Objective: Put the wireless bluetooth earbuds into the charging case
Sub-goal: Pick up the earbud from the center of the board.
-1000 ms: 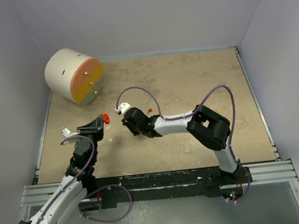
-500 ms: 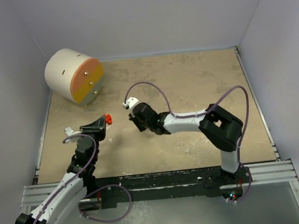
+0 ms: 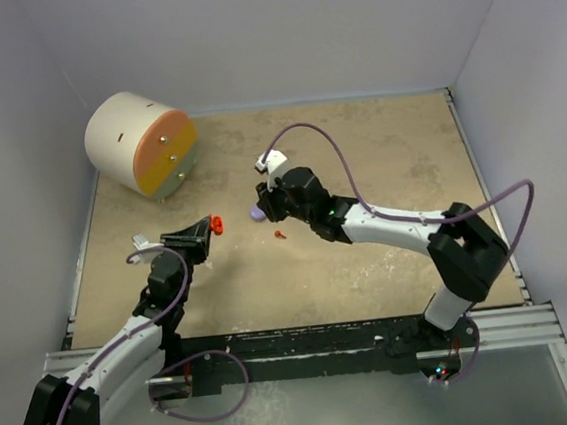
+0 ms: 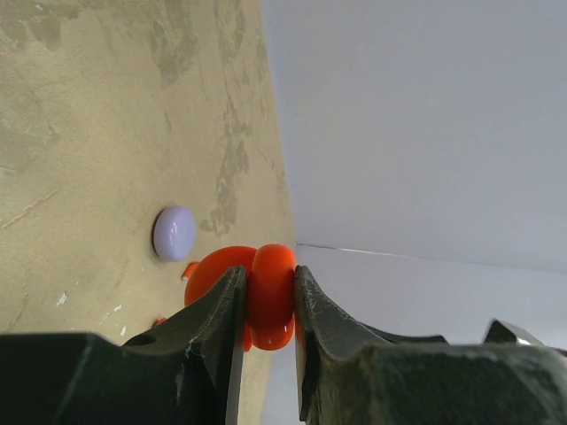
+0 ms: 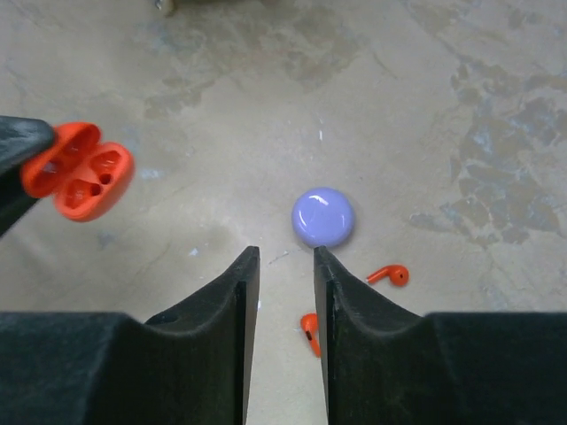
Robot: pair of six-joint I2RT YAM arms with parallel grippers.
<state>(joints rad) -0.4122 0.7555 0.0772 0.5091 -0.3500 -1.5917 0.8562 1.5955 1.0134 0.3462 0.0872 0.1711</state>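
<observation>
— Where to look for the earbuds (image 3: 280, 234)?

— On the table (image 3: 408, 150), near its middle, close to the right hand (image 5: 283, 266). Two red ones in view, both lying flat. For the first red earbud (image 5: 388, 274): long axis across the right wrist view, round head to the right, stem to the left. For the second red earbud (image 5: 309, 334): long axis nearly up and down in that view, a little tilted, close to the inner edge of a finger. Near each other, not touching. Just beside them a lavender disc (image 5: 323, 217), also flat on the table.

— And the charging case?

— Up in the air, off the table, pinched firmly between the fingers of the left hand (image 4: 266, 283). Meaning the red charging case (image 5: 80, 173): open, both hollow halves turned toward the right hand, long axis tilted in the right wrist view. Apart from the earbuds, to their left in the top view.

— How about the right hand?

— Slightly parted, with nothing between the fingers. Pointing mostly level, slanting a little downward, above the table near the lavender disc, at the end of an arm stretched far out to the left from its base.

— And the left arm?

— Bent, rising from the near left corner, with the hand lifted and turned to the right. Far behind it, a cream drum (image 3: 141, 143) on its side in the corner.
</observation>
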